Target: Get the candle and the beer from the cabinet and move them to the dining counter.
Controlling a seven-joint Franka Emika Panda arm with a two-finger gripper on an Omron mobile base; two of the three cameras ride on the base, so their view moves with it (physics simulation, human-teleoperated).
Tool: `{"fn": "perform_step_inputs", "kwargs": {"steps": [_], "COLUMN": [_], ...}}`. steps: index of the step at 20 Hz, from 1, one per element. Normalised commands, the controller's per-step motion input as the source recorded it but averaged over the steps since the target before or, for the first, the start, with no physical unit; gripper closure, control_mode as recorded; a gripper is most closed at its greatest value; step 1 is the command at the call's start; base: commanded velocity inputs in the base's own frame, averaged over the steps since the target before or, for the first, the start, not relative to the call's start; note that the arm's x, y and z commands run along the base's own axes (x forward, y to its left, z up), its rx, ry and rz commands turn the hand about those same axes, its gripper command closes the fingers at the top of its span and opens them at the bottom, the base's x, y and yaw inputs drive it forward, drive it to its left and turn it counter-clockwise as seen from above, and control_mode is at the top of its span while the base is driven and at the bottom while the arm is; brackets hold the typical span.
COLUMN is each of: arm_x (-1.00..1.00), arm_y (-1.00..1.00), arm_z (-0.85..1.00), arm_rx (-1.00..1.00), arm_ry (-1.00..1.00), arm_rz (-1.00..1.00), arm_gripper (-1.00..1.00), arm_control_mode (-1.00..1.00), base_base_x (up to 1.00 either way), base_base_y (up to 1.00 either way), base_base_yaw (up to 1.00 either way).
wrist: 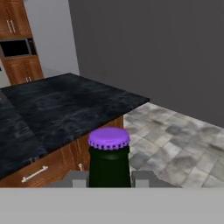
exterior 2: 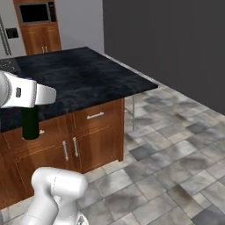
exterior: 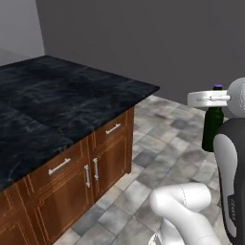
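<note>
**Beer in transit, not yet on the dining counter; candle unaccounted for**

Left of scene: the dining counter (exterior: 62, 105) lies as a wide black marble slab on a reddish-brown wooden base with drawers and doors. As much of its top as the base views take in is bare. No bottle and no candle stands on that part. The far left of the slab runs out of frame, so I cannot speak for all of it.

Centre, near side: the beer (wrist: 109, 159) hangs in the air, held by the neck in the pincer (wrist: 109, 179). In the hand view the two grey finger tips sit narrow, tight against either side of the green glass just below the purple cap. The bottle is upright. In the left base view its body hangs below the hand over the tiled floor (exterior: 167, 143), off the right corner of the counter and apart from it. In the right base view it lines up against the counter's near front, in front of a drawer.

Right of scene: grey stone tile and a dark wall.

Judgement on progress: the beer is out of the cabinet and carried most of the way; the set-down on the marble is left to do. Whether the candle is already delivered cannot be told from here.
</note>
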Motion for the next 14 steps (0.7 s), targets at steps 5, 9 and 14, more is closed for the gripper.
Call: {"fn": "perform_step_inputs", "kwargs": {"steps": [5,9,14], "arm_x": [0.0,0.0,0.0], "arm_y": [0.0,0.0,0.0], "arm_z": [0.0,0.0,0.0], "arm_rx": [0.0,0.0,0.0], "arm_ry": [0.0,0.0,0.0], "arm_rz": [0.0,0.0,0.0], "arm_gripper": [1.0,1.0,1.0], "arm_control_mode": [1.0,1.0,1.0], "base_base_x": [1.0,1.0,1.0], "base_base_y": [-1.0,-1.0,-1.0], "base_base_yaw": [0.15,0.15,0.14]}}
